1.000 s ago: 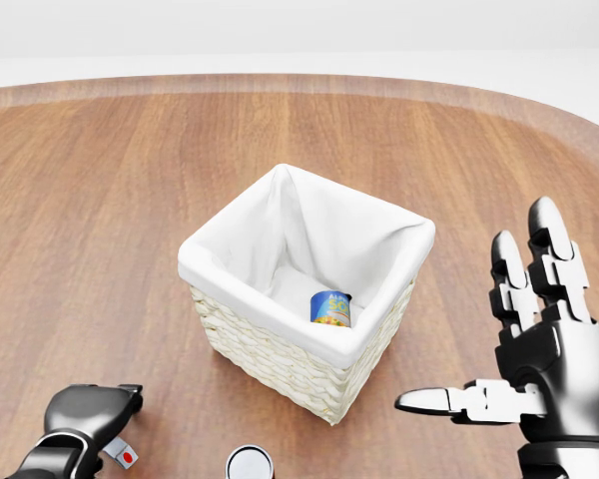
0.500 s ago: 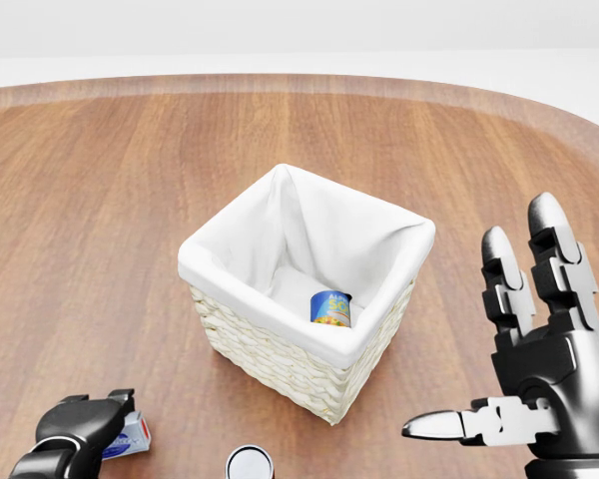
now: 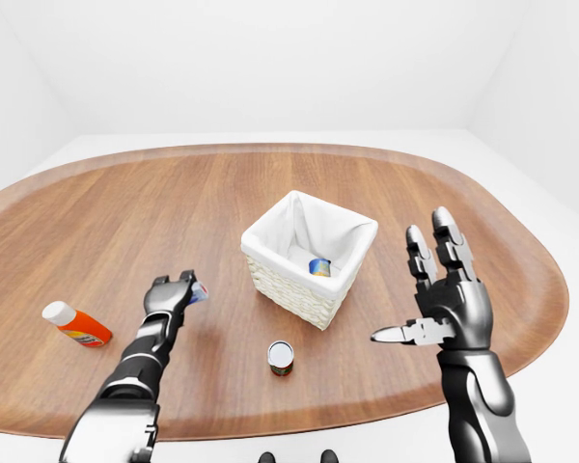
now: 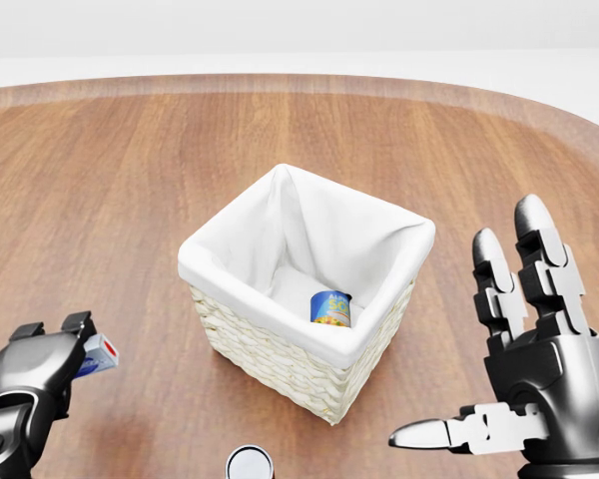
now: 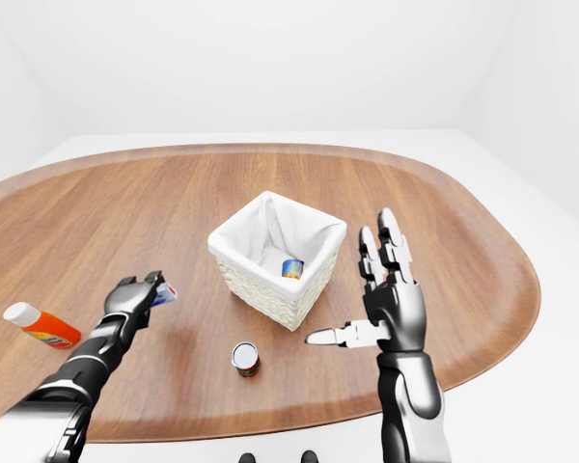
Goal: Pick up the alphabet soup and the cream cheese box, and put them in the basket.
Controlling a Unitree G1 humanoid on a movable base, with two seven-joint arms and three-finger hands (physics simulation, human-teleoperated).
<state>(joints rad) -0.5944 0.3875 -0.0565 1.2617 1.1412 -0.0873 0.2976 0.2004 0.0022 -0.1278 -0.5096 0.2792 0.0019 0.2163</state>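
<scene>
- The black left hand (image 4: 38,361), fingers clamped on the small blue-and-white cream cheese box (image 4: 97,354), has risen left of the white-lined wicker basket (image 4: 280,349).
- The blue alphabet soup can (image 4: 330,308) lies inside the basket.
- The right hand (image 4: 534,384), fingers spread, is empty.

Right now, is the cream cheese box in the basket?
No. The left robot hand holds the cream cheese box left of the basket; only the soup can is inside.
</scene>
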